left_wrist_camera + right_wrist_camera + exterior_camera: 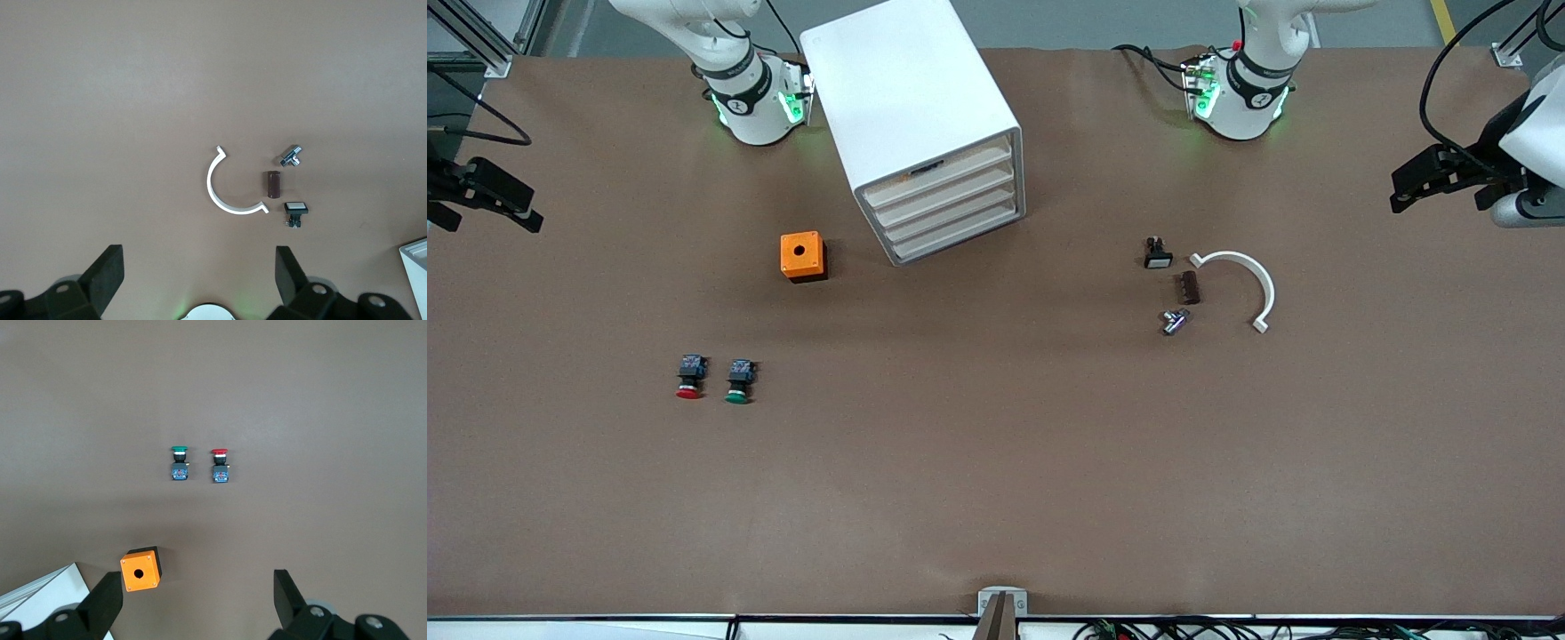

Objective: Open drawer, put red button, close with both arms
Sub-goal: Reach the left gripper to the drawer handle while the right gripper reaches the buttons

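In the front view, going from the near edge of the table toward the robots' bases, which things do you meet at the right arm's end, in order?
red button and green button side by side → orange box → white cabinet.

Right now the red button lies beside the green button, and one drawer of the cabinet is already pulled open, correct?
Not quite. The red button does lie beside the green button, but the front view shows all four drawers of the cabinet shut, including the drawer.
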You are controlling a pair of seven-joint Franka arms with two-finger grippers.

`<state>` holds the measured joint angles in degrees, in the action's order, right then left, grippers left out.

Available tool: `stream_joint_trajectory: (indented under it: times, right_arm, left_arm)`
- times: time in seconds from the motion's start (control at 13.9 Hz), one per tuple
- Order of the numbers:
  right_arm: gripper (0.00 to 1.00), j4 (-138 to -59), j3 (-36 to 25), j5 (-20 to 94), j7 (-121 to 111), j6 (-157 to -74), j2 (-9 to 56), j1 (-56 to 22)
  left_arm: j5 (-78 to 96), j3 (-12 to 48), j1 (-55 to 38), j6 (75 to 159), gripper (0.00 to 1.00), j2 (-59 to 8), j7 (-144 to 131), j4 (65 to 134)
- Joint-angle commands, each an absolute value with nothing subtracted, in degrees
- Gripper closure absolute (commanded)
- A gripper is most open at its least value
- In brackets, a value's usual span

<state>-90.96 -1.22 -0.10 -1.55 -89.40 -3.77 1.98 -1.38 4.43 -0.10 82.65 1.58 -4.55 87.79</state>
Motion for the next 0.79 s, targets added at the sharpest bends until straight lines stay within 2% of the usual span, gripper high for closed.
stream_joint_trajectory:
  times: [0.0,0.29,0.72]
  right_arm:
    - [0.0,-89.5,-1.1,-0.6,-1.9,-88.6,-3.0,2.1]
    - [0.0,-89.5,-1.1,-0.6,-1.9,-88.6,-3.0,2.0]
    - [0.0,-89.5,-1.1,-0.6,-1.8,-88.6,-2.3,2.0]
  left_arm:
    - [-0.4,4.8,0.4,81.7,0.0,1.5,-4.0,86.5]
    - [-1.0,4.7,0.3,81.7,0.0,-1.5,-4.1,85.4]
    - [-0.3,4.9,-0.6,85.2,0.0,-13.2,-6.6,85.3]
